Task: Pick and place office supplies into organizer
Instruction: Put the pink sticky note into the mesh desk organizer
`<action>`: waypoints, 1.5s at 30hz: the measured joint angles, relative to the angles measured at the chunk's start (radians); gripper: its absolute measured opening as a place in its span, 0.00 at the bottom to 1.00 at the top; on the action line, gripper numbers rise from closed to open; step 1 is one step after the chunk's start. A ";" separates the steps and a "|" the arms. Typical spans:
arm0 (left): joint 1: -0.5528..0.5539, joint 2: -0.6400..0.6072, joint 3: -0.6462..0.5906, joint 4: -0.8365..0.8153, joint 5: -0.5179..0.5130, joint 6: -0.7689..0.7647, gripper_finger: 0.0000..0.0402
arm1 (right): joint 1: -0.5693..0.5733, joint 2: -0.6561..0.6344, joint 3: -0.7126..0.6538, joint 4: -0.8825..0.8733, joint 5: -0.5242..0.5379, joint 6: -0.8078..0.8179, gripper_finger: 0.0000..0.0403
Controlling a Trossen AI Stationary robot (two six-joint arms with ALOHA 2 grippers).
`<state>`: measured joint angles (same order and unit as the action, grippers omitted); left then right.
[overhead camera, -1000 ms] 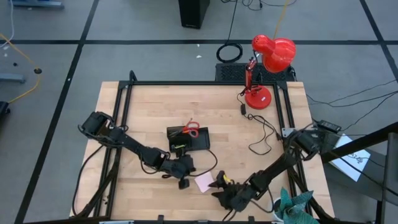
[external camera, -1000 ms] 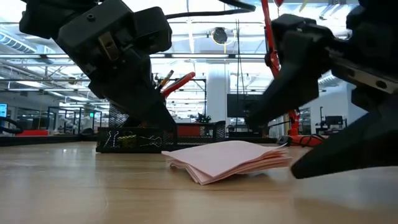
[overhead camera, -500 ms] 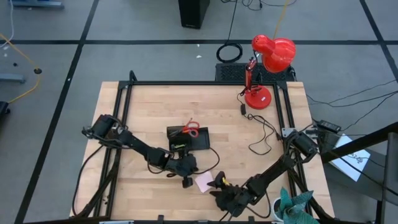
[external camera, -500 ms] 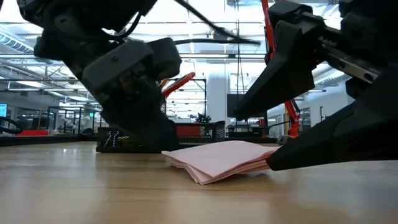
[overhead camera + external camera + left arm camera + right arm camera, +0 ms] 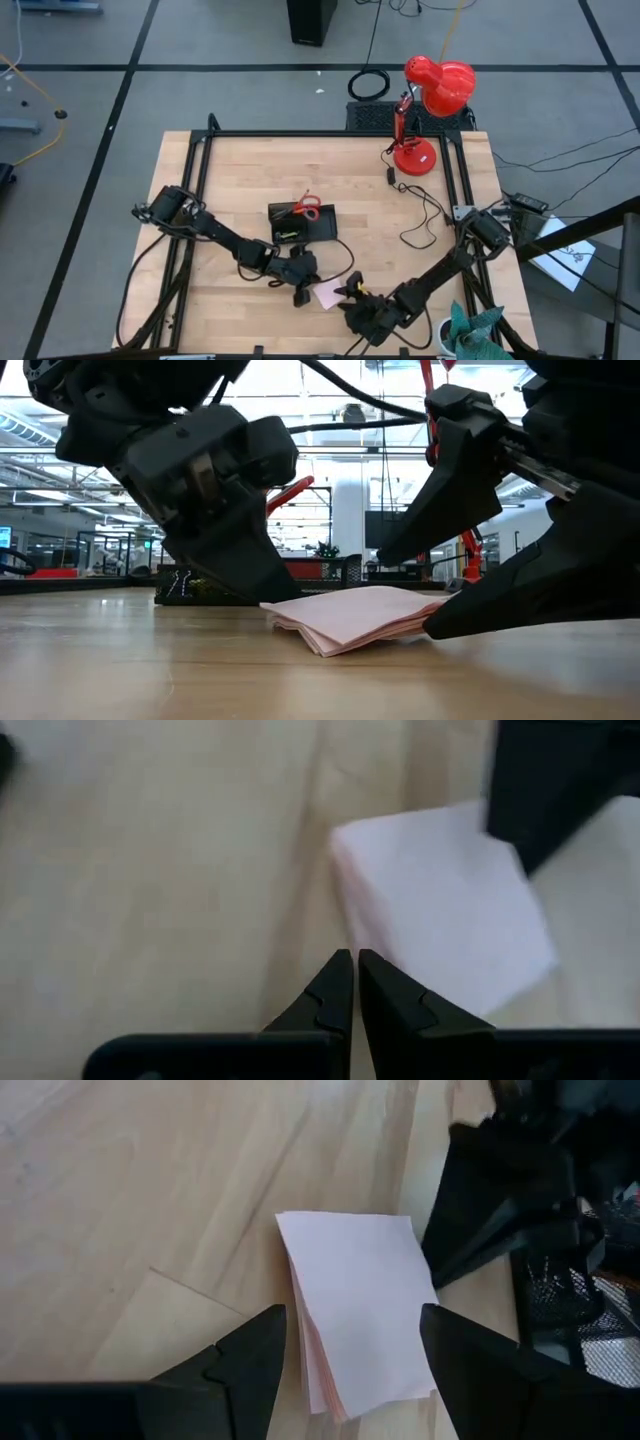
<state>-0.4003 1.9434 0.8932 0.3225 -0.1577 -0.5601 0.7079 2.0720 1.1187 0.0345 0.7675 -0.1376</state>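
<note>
The pale pink note pad [image 5: 326, 292] lies flat on the table near its near edge, also seen in the low view [image 5: 355, 615]. My left gripper [image 5: 300, 292] is shut, its tips [image 5: 353, 958] at the pad's left edge. My right gripper [image 5: 350, 296] is open on the pad's right side, and the pad [image 5: 360, 1310] lies ahead of the gap between its fingers. The black organizer [image 5: 303, 225] stands behind them, with red-handled scissors [image 5: 307, 208] sticking up out of it. Clips show in the organizer's mesh [image 5: 205, 585]. My left gripper meets the note pad's left edge [image 5: 283, 600] with its shut fingertips, slanting down from the table's left. The pad lies flat on the table. My right gripper's lower finger [image 5: 490, 610] lies along the table and its tip meets the pad's right edge [image 5: 432, 622]. The other finger [image 5: 450, 490] stands clear above the pad.
A red desk lamp [image 5: 430, 110] stands at the far right corner, and its black cable [image 5: 420, 215] trails over the table's right part. A teal-leaved plant in a white pot stands at the near right corner. Black frame rails [image 5: 195, 180] run along the table's sides.
My left gripper has moved right and down toward the pad until its shut tips reach the pad's left edge. My right gripper has slid left along the table toward the pad, and its lower finger now reaches the pad's right edge.
</note>
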 joint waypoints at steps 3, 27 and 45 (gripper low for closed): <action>-0.001 0.000 0.000 0.025 0.039 0.002 0.06 | -0.016 0.001 0.000 -0.002 -0.008 -0.009 0.56; 0.002 -0.001 0.000 0.051 0.053 0.034 0.06 | -0.059 0.001 -0.002 0.024 -0.054 0.020 0.56; -0.015 -0.002 0.000 0.117 0.092 0.032 0.06 | -0.096 0.002 -0.002 0.077 -0.066 0.052 0.53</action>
<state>-0.4150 1.9419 0.8929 0.4398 -0.0656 -0.5278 0.6115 2.0739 1.1172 0.1114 0.7012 -0.0860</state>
